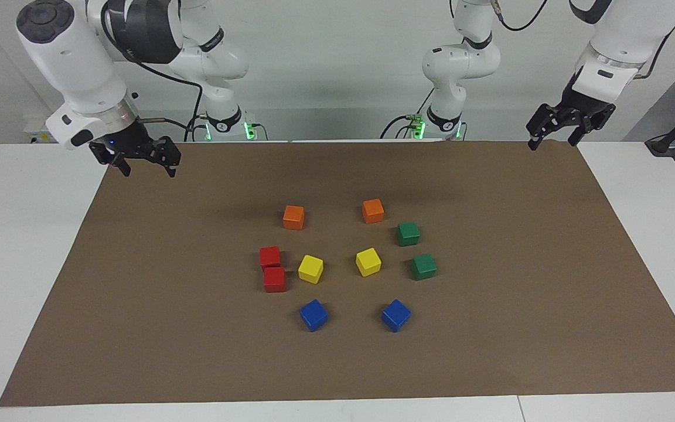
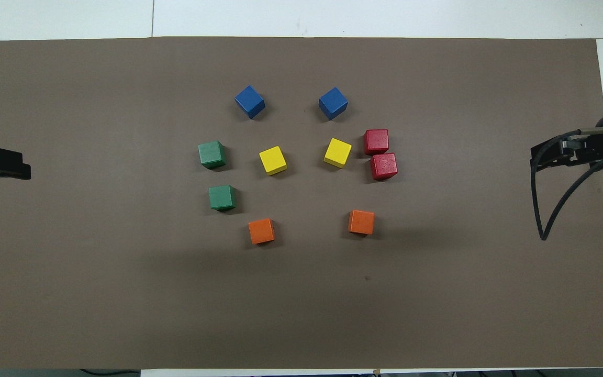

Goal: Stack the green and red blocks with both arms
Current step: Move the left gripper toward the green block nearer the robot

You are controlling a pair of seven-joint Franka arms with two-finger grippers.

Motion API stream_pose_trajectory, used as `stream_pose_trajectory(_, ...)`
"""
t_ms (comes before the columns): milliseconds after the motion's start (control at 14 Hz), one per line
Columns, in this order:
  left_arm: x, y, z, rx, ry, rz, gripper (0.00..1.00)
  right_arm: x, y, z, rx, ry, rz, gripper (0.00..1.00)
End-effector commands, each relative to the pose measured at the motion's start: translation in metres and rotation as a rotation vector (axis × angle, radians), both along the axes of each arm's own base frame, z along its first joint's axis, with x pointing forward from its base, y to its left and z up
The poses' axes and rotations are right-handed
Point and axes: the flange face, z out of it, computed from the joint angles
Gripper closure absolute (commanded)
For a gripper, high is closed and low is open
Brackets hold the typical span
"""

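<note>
Blue cubes [image 1: 314, 315] foremost; red blocks [image 1: 272, 269] touching, green blocks [image 1: 416, 250] apart, square-on, unstacked; left end effector [image 1: 553, 138] & right end effector [image 1: 145, 165] fingers apart, empty.

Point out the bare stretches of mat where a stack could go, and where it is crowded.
Bare mat lies between the orange cubes and the robots, and from the green cubes and the red cubes out to the mat's ends. The yellow cubes sit in the crowded middle.

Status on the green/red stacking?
Done: nothing; both green blocks and both red blocks sit single on the mat. In hand: nothing; left gripper and right gripper wait open at the mat's ends. Left: both stacks.
</note>
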Motion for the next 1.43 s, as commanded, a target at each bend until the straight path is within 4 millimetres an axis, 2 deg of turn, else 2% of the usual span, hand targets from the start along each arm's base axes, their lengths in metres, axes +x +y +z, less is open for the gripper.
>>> stream_pose_trajectory(0, -0.001, -0.002, 0.005, 0.016, -0.014, -0.016, 0.00, -0.004, 0.001, 0.002, 0.016, -0.003, 0.018, 0.00)
stream_pose_trajectory(788, -0.002, -0.005, 0.003, 0.017, -0.005, -0.023, 0.00, -0.004, 0.001, 0.002, 0.016, -0.003, 0.018, 0.00)
stream_pose_trajectory(1003, -0.006, -0.026, -0.008, 0.017, -0.008, -0.054, 0.00, -0.004, 0.000, 0.002, 0.016, -0.003, 0.016, 0.00)
stream_pose_trajectory(1218, -0.008, -0.063, -0.030, 0.007, -0.025, -0.070, 0.00, -0.004, 0.000, 0.002, 0.016, -0.003, 0.016, 0.00)
stream_pose_trajectory(1361, -0.006, -0.104, -0.054, -0.003, -0.034, -0.051, 0.00, -0.004, 0.001, 0.002, 0.016, -0.003, 0.018, 0.00)
